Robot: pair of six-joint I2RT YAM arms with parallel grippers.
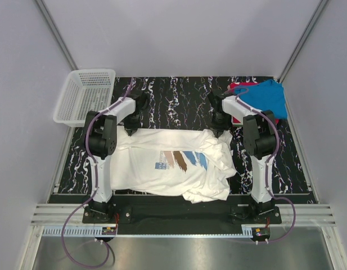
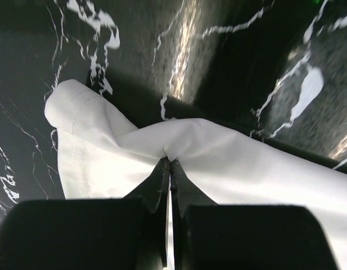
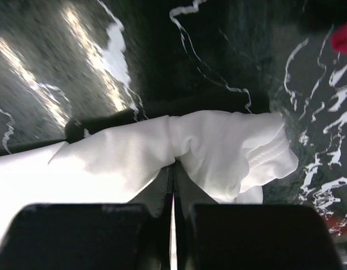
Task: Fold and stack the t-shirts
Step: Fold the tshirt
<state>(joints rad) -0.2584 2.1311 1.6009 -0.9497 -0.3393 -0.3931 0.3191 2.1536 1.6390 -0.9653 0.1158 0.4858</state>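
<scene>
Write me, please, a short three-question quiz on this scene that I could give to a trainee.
1. True or false: the left tool is shut on the white t-shirt.
2. Where does the blue t-shirt lie? A: at the far right of the table. B: at its near left edge. C: under the white t-shirt.
3. Fill the gap: the mesh basket stands by the table's far ___ corner.
Key: 1 true; 2 A; 3 left.
</scene>
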